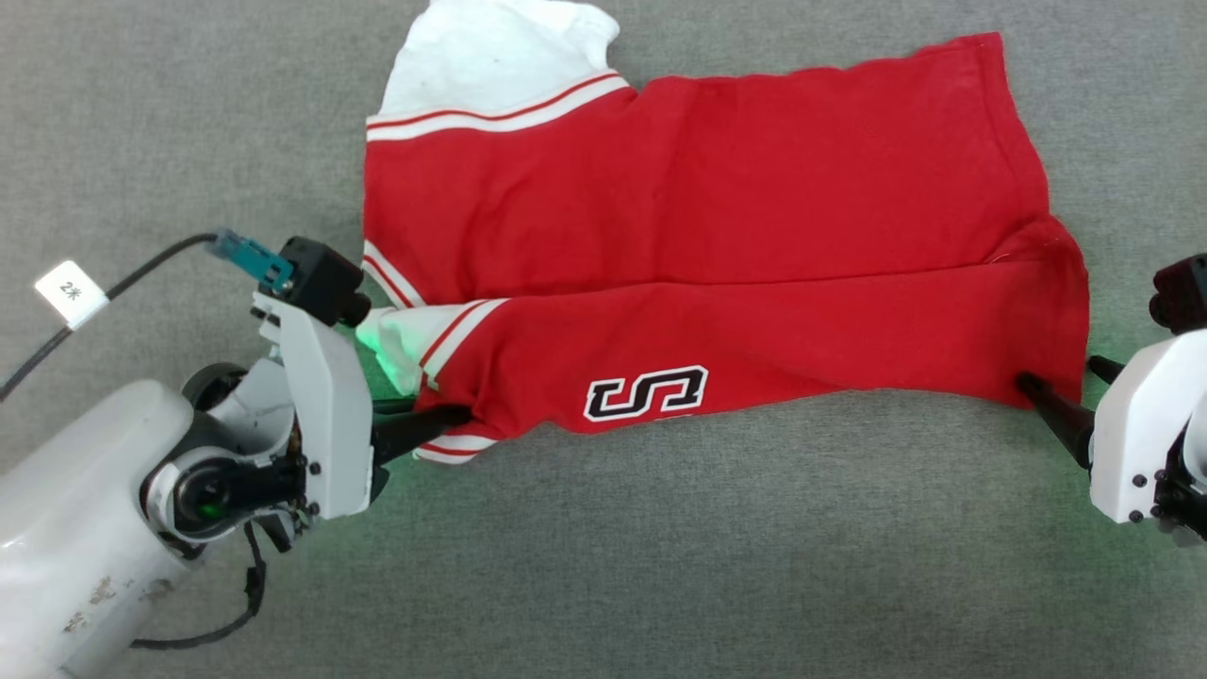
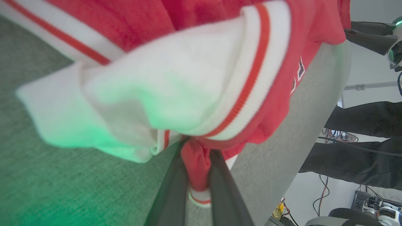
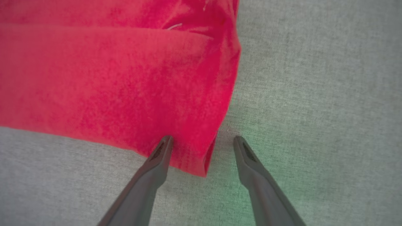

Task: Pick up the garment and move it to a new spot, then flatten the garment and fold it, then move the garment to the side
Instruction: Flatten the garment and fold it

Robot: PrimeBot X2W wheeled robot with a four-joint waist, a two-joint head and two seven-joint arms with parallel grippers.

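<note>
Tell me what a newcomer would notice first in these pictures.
The red garment sprawls across the grey surface, partly folded over, with a black white-edged numeral near the edge closest to the robot. The left gripper is shut on its striped-trim corner at lower left, while the right gripper stands open astride the opposite corner.
</note>
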